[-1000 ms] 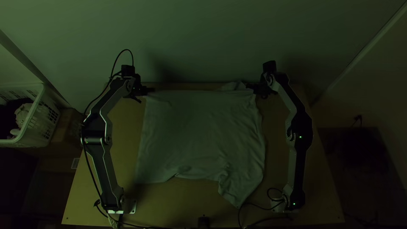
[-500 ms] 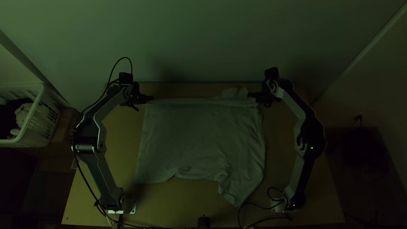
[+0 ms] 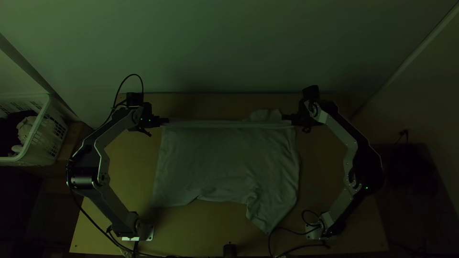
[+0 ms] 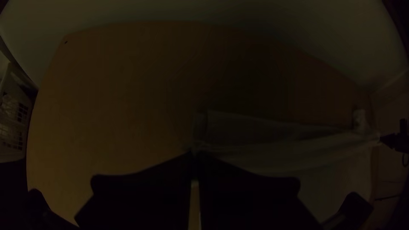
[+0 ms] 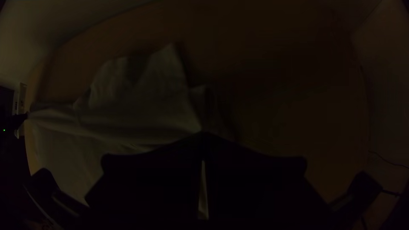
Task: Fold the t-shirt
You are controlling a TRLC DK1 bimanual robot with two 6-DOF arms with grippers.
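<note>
Black and flat, the fingers of the left end effector (image 3: pixel 166 121) are closed on the left end of the t-shirt's far edge; the right end effector (image 3: pixel 284 117) pinches its right end. Between them the cloth runs as a taut band, its line crosswise, roughly parallel to the worktop's far edge. Neither arm is nearer, since each has its own end. From that band the rest of the pale t-shirt (image 3: pixel 224 157) lies spread toward the near edge of the worktop (image 3: pixel 191 229), one corner trailing toward the near right. A small flap (image 3: pixel 265 115) pokes out beyond the band, toward the far edge, by the right end effector.

The next move probably brings the band over toward the near edge; the flap could crease under. Count: two end effectors, one t-shirt, one white basket (image 3: pixel 52 134) past the worktop's left edge.
</note>
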